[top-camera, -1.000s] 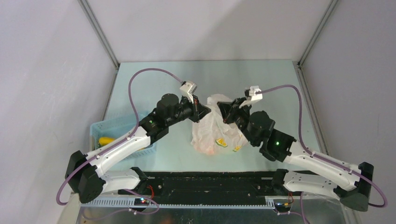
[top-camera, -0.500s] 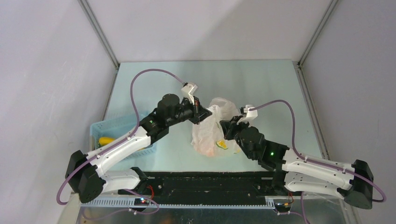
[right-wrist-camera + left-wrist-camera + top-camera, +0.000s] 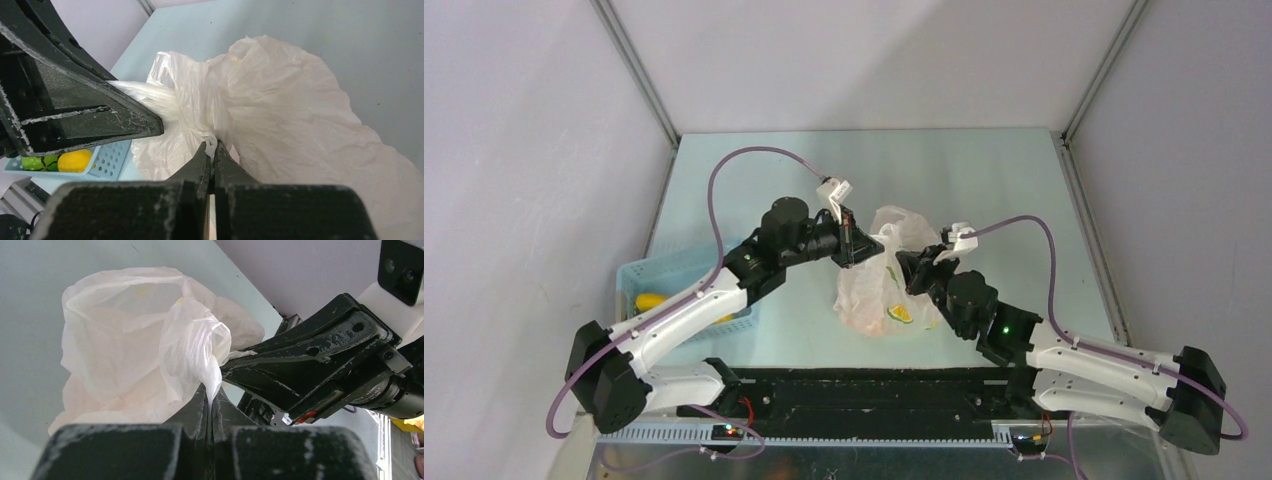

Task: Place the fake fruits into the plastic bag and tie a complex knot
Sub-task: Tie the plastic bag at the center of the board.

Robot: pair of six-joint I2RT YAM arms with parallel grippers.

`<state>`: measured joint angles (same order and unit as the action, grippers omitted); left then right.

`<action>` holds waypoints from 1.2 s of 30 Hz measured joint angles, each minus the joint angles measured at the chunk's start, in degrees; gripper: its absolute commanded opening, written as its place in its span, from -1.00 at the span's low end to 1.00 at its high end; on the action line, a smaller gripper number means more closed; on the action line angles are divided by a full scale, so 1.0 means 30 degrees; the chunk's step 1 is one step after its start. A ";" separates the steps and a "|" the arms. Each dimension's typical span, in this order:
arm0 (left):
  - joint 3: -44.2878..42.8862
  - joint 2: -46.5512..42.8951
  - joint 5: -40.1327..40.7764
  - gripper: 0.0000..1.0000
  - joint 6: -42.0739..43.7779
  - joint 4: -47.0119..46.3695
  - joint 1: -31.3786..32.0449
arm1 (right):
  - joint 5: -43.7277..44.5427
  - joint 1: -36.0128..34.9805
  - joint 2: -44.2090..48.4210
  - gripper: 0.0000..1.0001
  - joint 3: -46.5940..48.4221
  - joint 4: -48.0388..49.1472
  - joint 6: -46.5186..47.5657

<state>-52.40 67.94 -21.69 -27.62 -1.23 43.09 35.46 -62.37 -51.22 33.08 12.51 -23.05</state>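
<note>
The thin, crinkly white plastic bag (image 3: pixel 864 295) sits on the pale green counter (image 3: pixel 754 170). The left jaws and right jaws each pinch its bunched top.

The plastic bag (image 3: pixel 869 295) lies on the table (image 3: pixel 984 180), the basket (image 3: pixel 659 280) well to its left

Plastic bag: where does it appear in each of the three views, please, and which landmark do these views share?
Top external: the plastic bag lies near the middle of the picture, on the table.
Left wrist: the plastic bag fills the upper left.
Right wrist: the plastic bag fills the centre and right.
Shared landmark: the pale blue-green table.
</note>
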 measured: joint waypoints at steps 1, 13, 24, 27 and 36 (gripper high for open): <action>0.0000 0.0022 -0.0007 -0.90 -0.0146 0.0007 0.0000 | -0.0080 0.0000 0.0095 -1.00 -0.0109 0.0087 0.0080; -0.0306 0.0109 0.0240 -0.94 -0.0211 0.0364 -0.0066 | -0.0787 0.0044 0.1581 -1.00 -0.1421 0.1566 0.0503; -0.0306 0.0102 0.1231 -0.91 -0.0204 0.0634 -0.0117 | -0.1086 0.0262 0.2841 -1.00 -0.2849 0.2754 0.0750; -0.0306 0.0066 0.1348 -0.88 -0.0204 0.0692 -0.0226 | -0.1064 0.0510 0.2812 -1.00 -0.3089 0.2856 0.0750; -0.1049 0.0029 0.1013 -0.45 0.0211 0.2135 -0.0772 | -0.1661 0.1683 0.2798 -1.00 -0.3650 0.3126 0.0772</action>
<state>-55.55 68.03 -18.65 -26.98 5.17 40.77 30.48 -57.32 -42.83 22.13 21.89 -20.73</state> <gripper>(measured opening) 0.173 0.021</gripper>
